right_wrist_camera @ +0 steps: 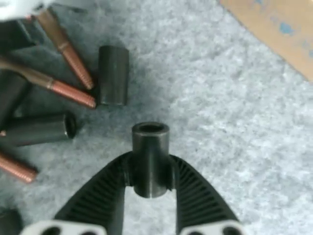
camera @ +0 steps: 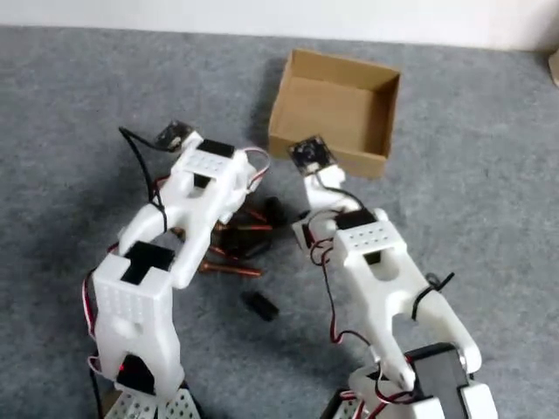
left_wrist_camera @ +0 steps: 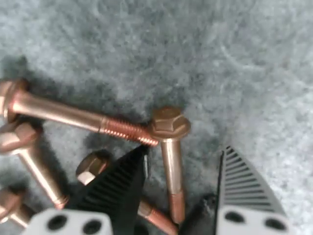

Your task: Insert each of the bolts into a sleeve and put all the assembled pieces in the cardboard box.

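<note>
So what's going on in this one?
A heap of copper bolts and black sleeves lies on the grey carpet. The right claw is shut on one sleeve. The left claw hangs open over a bolt lying on the carpet. The cardboard box looks empty, so nothing has gone in yet.

Soft, diffuse light is coming from the right in high view. Cardboard box [camera: 327, 150] is casting a dim shadow leftward on grey carpet [camera: 79, 105]; copper bolts [left_wrist_camera: 168, 161] are glinting mildly w/ dark shadows alongside.
</note>
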You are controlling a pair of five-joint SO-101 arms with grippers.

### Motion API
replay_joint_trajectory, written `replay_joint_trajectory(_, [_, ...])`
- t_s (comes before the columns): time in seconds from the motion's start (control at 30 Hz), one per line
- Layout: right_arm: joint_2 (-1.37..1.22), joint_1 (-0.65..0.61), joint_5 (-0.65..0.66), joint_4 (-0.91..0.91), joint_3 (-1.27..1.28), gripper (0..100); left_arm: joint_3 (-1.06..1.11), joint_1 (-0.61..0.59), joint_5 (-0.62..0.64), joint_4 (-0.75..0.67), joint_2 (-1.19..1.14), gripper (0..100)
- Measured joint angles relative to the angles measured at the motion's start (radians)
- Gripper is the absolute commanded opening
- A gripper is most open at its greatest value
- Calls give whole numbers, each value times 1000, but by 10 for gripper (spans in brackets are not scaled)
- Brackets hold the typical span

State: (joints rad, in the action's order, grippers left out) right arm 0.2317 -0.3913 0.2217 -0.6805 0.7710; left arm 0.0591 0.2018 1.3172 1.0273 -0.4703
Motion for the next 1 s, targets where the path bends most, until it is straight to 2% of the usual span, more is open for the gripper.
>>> replay_joint_trajectory(0.43, [0,11,0,40,0,5,-2,5,0,0,-8,210])
replay_joint_trajectory(0.5, [0,11,0,41,0,5,-15,18,-2,20,-17,159])
replay_joint_trajectory(0.6, [0,11,0,41,0,5,-49,25,-38,55,-38,7])
replay_joint_trajectory(0.77, [0,15,0,43,0,5,-115,25,-97,81,-78,5])
replay_joint_trajectory(1.0, [0,15,0,43,0,5,-143,23,-101,121,-91,6])
